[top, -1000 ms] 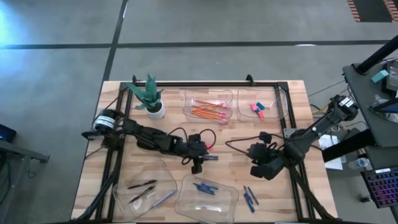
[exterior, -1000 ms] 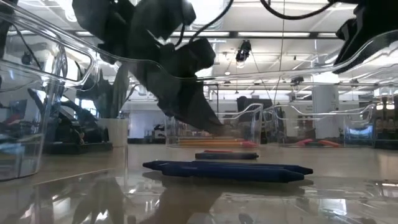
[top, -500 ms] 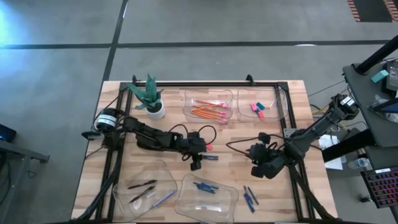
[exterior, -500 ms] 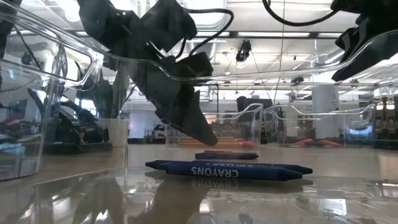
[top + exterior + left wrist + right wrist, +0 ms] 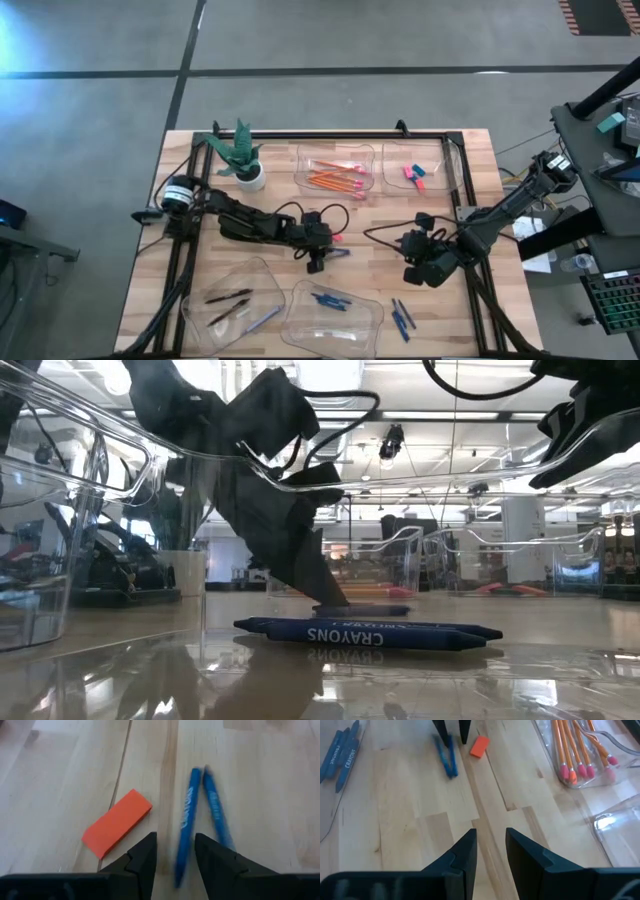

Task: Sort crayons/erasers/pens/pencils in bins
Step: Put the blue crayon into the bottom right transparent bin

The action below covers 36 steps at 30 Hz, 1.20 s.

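- The left gripper (image 5: 318, 262) is lowered near the middle of the pale wooden plank table (image 5: 200, 270); its dark jaws stand apart, released, with nothing clamped between them.
- In the left wrist view, two slim blue crayons (image 5: 202, 815) are seen lying on the wood in a narrow V, their far tips almost touching; the end of one lies in the gap between the jaws.
- A flat orange-red rectangular eraser (image 5: 117, 822) lies just beside these crayons (apart from them, not touching).
- The right gripper (image 5: 420, 272) is held over the right part of the table, well apart from the crayons; its jaws are parted and empty, as the right wrist view shows.
- Four clear plastic bins with rounded corners are set on the table: the far middle bin (image 5: 336, 151) holds long thin orange pencils (image 5: 335, 180) with pink ends; the far right bin (image 5: 440, 150) holds small pink erasers (image 5: 414, 176).
- The near left bin (image 5: 262, 272) holds slim dark pens (image 5: 228, 297); the near middle bin (image 5: 372, 318) holds short blue crayons (image 5: 328, 300).
- More blue crayons (image 5: 401, 314) lie loose on the wood beside the near middle bin.
- A small spiky green plant in a white pot (image 5: 243, 158) stands at the far left corner.
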Each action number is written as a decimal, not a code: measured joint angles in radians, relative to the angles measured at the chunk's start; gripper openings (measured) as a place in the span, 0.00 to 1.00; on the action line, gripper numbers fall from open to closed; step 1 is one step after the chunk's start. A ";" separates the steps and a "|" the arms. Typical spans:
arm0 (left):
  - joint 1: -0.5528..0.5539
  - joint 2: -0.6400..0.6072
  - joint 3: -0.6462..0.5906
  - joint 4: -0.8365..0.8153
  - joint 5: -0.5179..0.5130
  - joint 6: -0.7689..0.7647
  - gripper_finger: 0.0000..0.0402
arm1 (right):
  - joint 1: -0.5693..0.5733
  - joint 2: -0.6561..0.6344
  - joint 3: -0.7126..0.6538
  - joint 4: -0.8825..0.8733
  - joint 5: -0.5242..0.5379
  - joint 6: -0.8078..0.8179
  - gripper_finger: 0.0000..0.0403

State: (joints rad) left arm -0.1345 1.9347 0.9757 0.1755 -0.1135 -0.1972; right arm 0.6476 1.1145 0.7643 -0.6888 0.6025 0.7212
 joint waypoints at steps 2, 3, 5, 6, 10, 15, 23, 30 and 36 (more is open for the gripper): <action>0.003 0.001 -0.001 0.004 -0.007 0.005 0.30 | 0.000 0.000 0.000 0.000 0.000 0.000 0.24; 0.004 0.001 -0.001 0.003 -0.009 0.005 0.30 | 0.000 0.000 0.000 0.001 0.000 0.000 0.24; 0.006 0.001 -0.001 0.003 -0.007 0.003 0.30 | 0.000 0.000 0.000 0.002 0.000 0.000 0.24; 0.006 0.001 -0.001 0.003 -0.008 0.002 0.30 | 0.000 0.000 0.000 0.003 0.000 0.001 0.24; 0.005 0.001 -0.008 0.006 0.000 0.002 0.29 | 0.000 0.000 0.000 0.006 0.000 0.000 0.24; 0.007 0.001 -0.011 0.005 -0.001 -0.005 0.16 | 0.000 0.000 0.000 0.016 0.000 -0.015 0.24; 0.014 0.000 0.001 -0.008 0.002 -0.003 0.03 | 0.000 0.000 0.000 0.019 0.000 -0.016 0.24; 0.023 -0.033 0.027 -0.020 -0.010 0.008 0.02 | 0.000 0.000 0.000 0.021 0.000 -0.018 0.24; 0.024 -0.101 0.078 -0.009 -0.050 0.074 0.02 | 0.000 0.000 0.000 0.023 0.002 -0.018 0.24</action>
State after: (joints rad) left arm -0.1108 1.8342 1.0539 0.1666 -0.1635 -0.1236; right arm 0.6475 1.1145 0.7643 -0.6662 0.6041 0.7029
